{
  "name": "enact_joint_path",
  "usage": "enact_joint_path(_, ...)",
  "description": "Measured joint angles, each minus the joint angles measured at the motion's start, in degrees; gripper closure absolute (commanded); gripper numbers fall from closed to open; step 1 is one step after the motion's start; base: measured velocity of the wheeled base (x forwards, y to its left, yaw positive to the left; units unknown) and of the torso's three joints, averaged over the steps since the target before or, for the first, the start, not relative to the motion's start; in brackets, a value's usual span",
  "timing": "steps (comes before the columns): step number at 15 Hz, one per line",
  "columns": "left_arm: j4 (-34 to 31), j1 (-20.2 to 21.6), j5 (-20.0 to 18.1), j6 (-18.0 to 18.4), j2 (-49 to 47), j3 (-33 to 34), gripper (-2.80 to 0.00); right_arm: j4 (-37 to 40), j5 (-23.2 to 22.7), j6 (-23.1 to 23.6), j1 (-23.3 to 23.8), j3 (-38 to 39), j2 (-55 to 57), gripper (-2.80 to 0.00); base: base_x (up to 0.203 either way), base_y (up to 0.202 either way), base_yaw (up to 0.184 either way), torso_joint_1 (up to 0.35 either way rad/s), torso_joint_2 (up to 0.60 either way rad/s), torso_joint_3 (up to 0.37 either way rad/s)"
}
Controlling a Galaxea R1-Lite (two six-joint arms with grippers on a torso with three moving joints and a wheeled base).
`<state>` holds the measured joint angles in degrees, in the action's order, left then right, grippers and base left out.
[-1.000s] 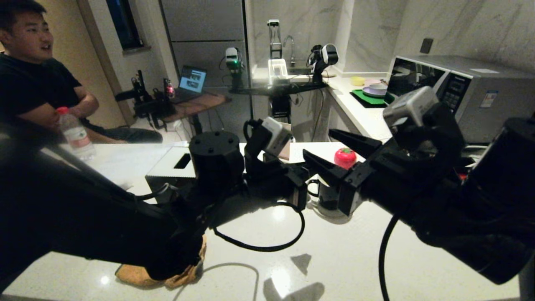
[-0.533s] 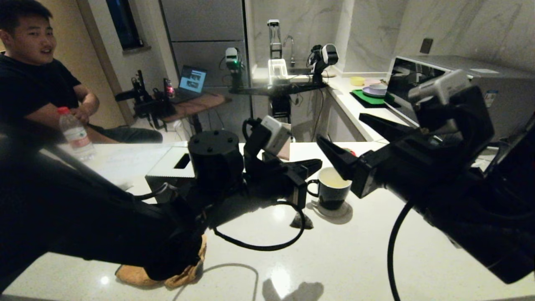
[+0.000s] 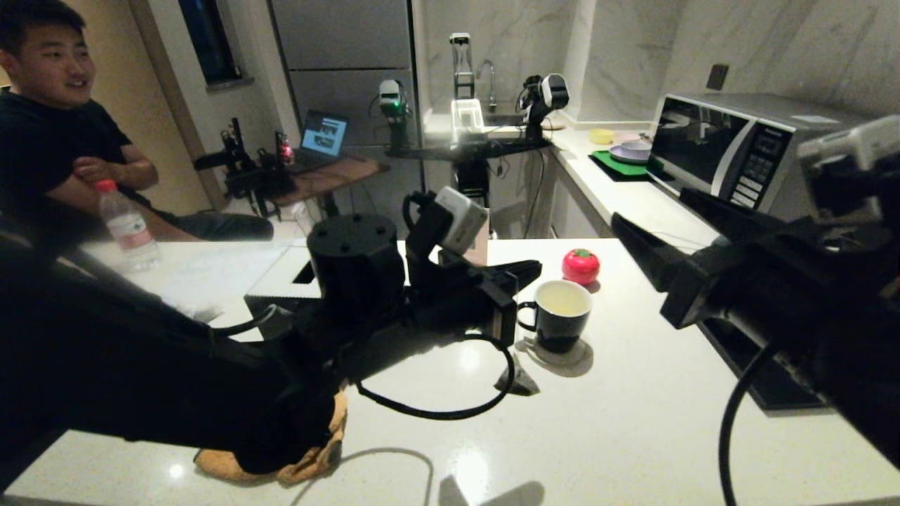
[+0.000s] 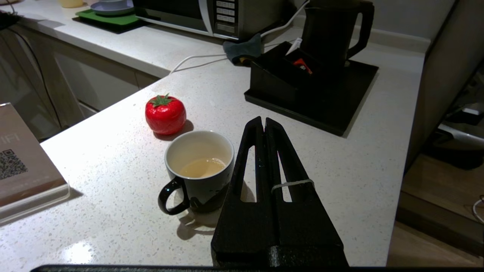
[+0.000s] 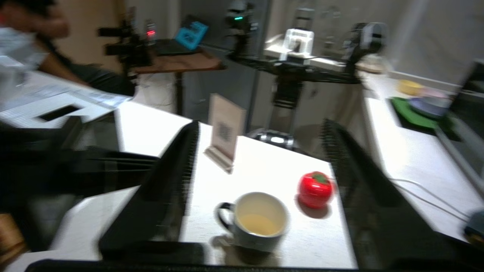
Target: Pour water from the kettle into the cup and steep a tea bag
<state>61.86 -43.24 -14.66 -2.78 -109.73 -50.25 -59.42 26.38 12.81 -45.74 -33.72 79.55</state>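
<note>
White speckled counter (image 3: pixel 633 436) runs across a dim kitchen, with a microwave (image 3: pixel 731 151) along the far wall and a person (image 3: pixel 49 119) seated beyond the far left corner. Biggest of the task's things is the kettle (image 4: pixel 332 34) — matte black, bulbous, standing on a black tray (image 4: pixel 355 98) well apart from the cup; part full it would likely be heavy and front-loaded, so the stiff handle at its side is the place to take it, gripped squarely so it cannot swing. Next the right gripper (image 3: pixel 675 232), up at the right of the cup and clear of it, fingers spread and empty. The left gripper (image 4: pixel 264 132) sits just beside the cup with its fingers pressed together; whether they hold anything thin I cannot make out. The cup (image 4: pixel 198 170) stands on the counter near a red tomato-shaped ornament (image 4: pixel 165 114): black glazed ceramic, white inside, loop handle turned toward the left arm — hard, slick and breakable, best left standing. Water (image 4: pixel 204 167) lies shallow in it, pale yellowish. A small dark wedge just before the cup may be the tea bag (image 3: pixel 519 379); soft, light, and probably best held by its string, which I cannot make out.
</note>
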Motion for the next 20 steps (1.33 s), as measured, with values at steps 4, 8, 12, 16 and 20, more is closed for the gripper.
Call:
enact_joint_path(4, 0.0, -0.5, 0.1, 0.0, 0.6, 0.1, 0.0, -2.2, 0.0, 0.0, 5.1, 5.2, -4.9, 0.0, 0.0, 0.0, 0.0, 0.0, 0.0, 0.0)
enact_joint_path(8, -0.1, -1.8, 1.1, 0.0, 0.8, 0.1, 0.0, -7.9, 0.0, -0.1, 13.5, 11.5, -8.1, 0.0, 0.0, 0.0, 0.0, 0.0, 0.0, 0.0)
enact_joint_path(12, -0.1, -2.2, 1.3, 0.0, 0.8, 0.1, 0.0, -9.8, 0.0, -0.4, 21.4, 15.6, -10.4, 0.0, 0.0, 0.0, 0.0, 0.0, 0.0, 0.0)
enact_joint_path(16, 0.0, -2.3, 1.3, 0.0, 0.8, 0.0, 0.0, -9.4, 0.0, -0.1, 31.5, 18.7, -12.1, 0.0, 0.0, 0.0, 0.0, 0.0, 0.0, 0.0)
enact_joint_path(20, 0.0, -2.3, 1.3, 0.0, 0.8, 0.0, 0.0, -9.0, 0.0, -0.4, 37.8, 28.6, -17.3, 0.0, 0.0, 0.0, 0.0, 0.0, 0.0, 0.0)
